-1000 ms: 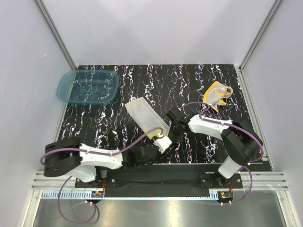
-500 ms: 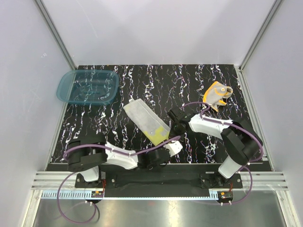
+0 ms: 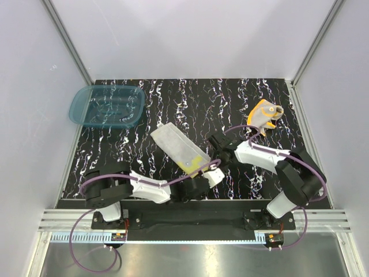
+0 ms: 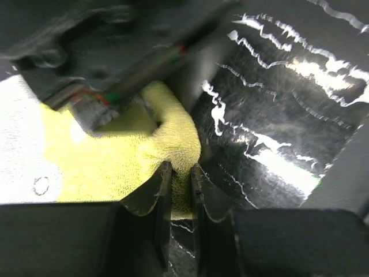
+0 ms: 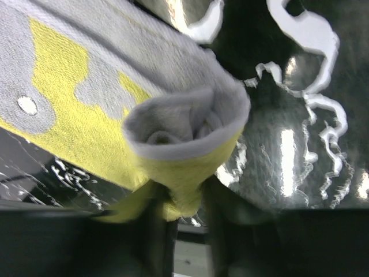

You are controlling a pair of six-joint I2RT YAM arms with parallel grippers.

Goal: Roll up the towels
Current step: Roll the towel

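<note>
The yellow towel (image 3: 176, 145) lies flat on the table (image 3: 242, 98), to the right of the teal basin (image 3: 107, 105) and nearer to the arm bases than it, with the grey side up. Its end farthest from the basin is curled into a small roll and shows the yellow side. The left gripper (image 4: 180, 179) is clenched on the yellow edge of this end, with the cloth pressed between its two fingers. The right gripper (image 5: 185, 208) is letting go of the same end just below the roll. The orange towel (image 3: 263, 114) sits crumpled well to the right of the basin, apart from both grippers
</note>
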